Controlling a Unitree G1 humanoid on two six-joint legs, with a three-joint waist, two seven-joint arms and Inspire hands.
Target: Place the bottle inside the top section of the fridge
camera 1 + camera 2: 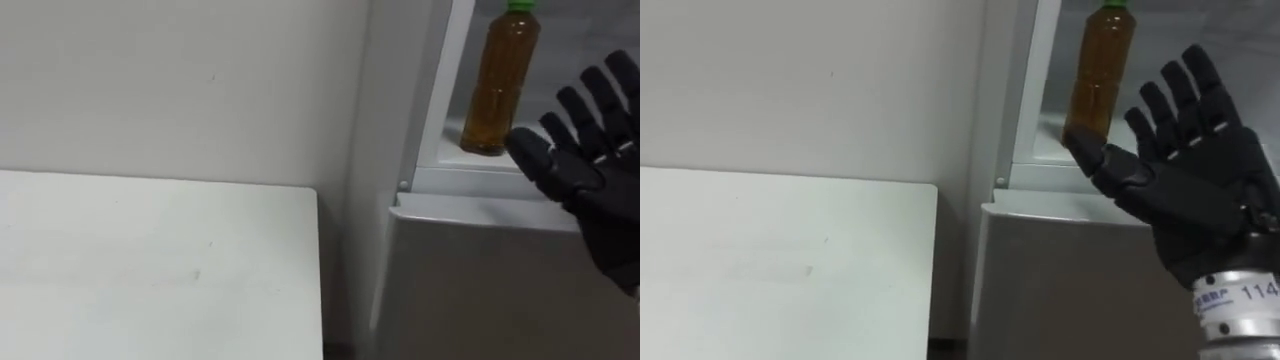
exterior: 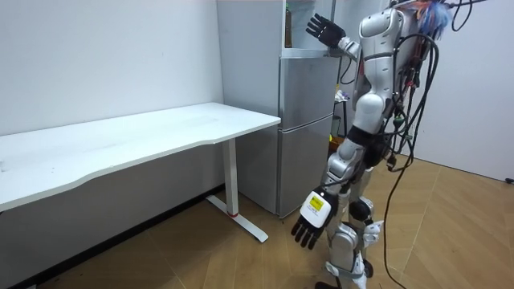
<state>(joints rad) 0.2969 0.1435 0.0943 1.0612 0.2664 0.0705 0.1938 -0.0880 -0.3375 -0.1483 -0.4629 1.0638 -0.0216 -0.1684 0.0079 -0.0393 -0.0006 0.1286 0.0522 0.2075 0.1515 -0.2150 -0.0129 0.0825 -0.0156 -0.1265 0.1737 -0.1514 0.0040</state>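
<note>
One thing left, likely: draw right hand point(image 1: 1185, 195), spread open and empty, straight back from green-capped bottle point(image 1: 502, 85) standing upright on upper fridge shelf point(image 1: 450, 140), without nudging it; leave left hand point(image 2: 309, 225) hanging relaxed, low.

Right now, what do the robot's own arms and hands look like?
Both hands are black, with blocky, segmented fingers. The right hand sits on a silver metal wrist ring that carries a small white label with dark print. The left hand has a white tag on its back. The arms are silver-grey, built of rounded segments.
</note>
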